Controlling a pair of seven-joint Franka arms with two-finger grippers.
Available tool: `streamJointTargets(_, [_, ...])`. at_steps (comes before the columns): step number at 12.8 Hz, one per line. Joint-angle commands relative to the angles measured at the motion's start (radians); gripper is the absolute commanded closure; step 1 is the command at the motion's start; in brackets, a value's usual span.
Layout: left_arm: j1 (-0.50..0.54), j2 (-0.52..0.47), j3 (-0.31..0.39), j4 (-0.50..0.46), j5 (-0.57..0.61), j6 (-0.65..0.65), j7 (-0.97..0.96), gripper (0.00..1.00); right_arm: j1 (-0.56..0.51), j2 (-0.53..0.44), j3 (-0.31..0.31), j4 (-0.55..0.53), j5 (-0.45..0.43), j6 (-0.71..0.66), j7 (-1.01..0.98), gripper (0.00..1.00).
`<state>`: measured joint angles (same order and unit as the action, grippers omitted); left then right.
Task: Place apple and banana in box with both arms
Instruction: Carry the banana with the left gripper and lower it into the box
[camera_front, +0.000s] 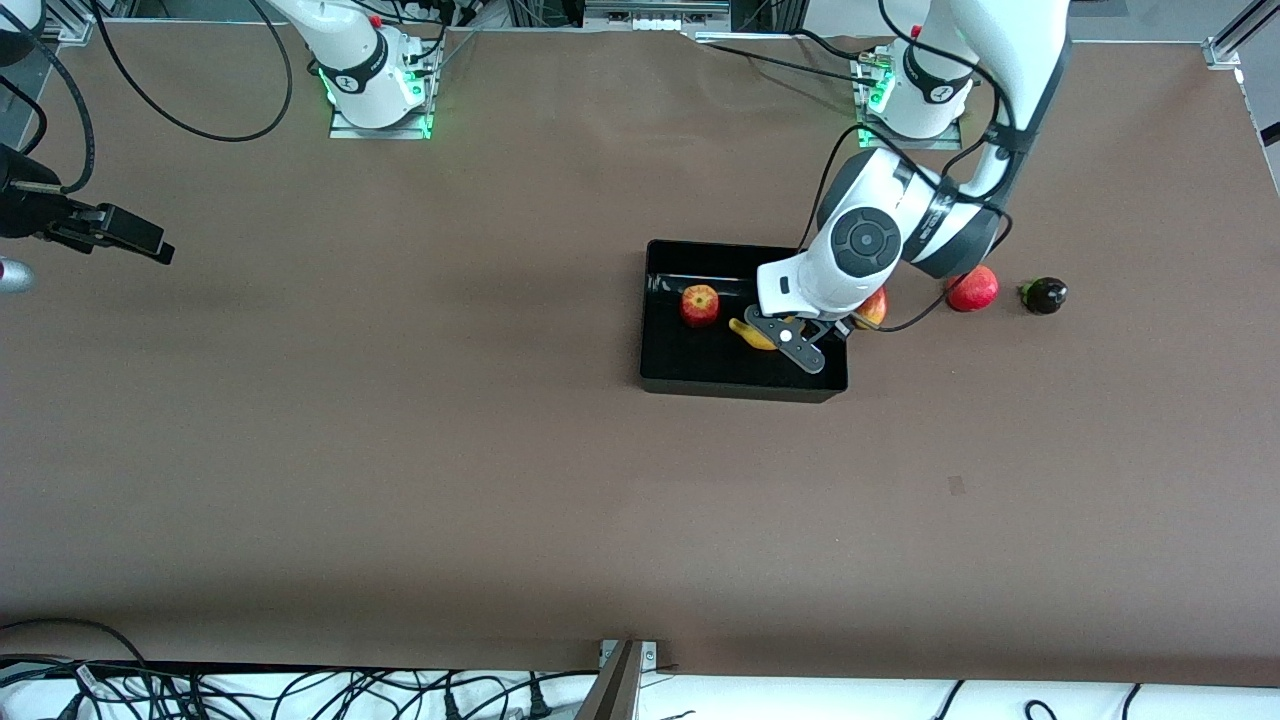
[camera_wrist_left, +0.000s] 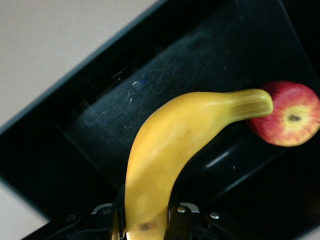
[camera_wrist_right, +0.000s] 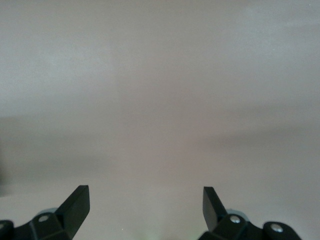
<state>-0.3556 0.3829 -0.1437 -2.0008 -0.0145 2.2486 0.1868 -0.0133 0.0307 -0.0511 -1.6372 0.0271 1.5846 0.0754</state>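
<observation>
The black box (camera_front: 740, 385) lies mid-table, toward the left arm's end. The red and yellow apple (camera_front: 700, 305) sits inside it; it also shows in the left wrist view (camera_wrist_left: 292, 115). My left gripper (camera_front: 775, 338) is over the box, shut on the yellow banana (camera_front: 752, 335). In the left wrist view the banana (camera_wrist_left: 170, 145) runs out from between the gripper's (camera_wrist_left: 145, 212) jaws over the box floor (camera_wrist_left: 150, 90), its tip close to the apple. My right gripper (camera_front: 150, 243) waits open and empty over bare table at the right arm's end; it is also in the right wrist view (camera_wrist_right: 145, 200).
An elongated red-yellow fruit (camera_front: 873, 308) lies just outside the box, partly hidden by the left arm. A red pomegranate (camera_front: 973, 289) and a dark round fruit (camera_front: 1044, 295) lie farther toward the left arm's end. Cables run along the table's near edge.
</observation>
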Motion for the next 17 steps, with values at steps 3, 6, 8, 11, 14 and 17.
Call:
streamJointTargets(3, [-0.025,0.040,0.016,-0.027,-0.022,0.083,-0.003,1.00,-0.016,0.005,0.008,0.016,0.007,-0.015,-0.009,0.00])
streamJointTargets(6, [-0.039,0.068,0.016,-0.027,-0.018,0.098,-0.003,1.00,-0.016,0.005,0.008,0.016,0.007,-0.015,-0.009,0.00])
streamJointTargets(8, [-0.039,0.083,0.016,-0.029,-0.016,0.109,-0.003,1.00,-0.016,0.005,0.008,0.016,0.007,-0.015,-0.009,0.00])
streamJointTargets(11, [-0.039,0.093,0.018,-0.030,-0.016,0.109,-0.003,1.00,-0.016,0.005,0.008,0.016,0.007,-0.015,-0.009,0.00])
streamJointTargets(14, [-0.039,0.108,0.018,-0.032,-0.016,0.109,-0.001,0.64,-0.016,0.005,0.008,0.016,0.007,-0.015,-0.009,0.00])
streamJointTargets(17, [-0.039,0.116,0.016,-0.030,-0.013,0.100,0.022,0.00,-0.016,0.005,0.008,0.016,0.007,-0.015,-0.009,0.00])
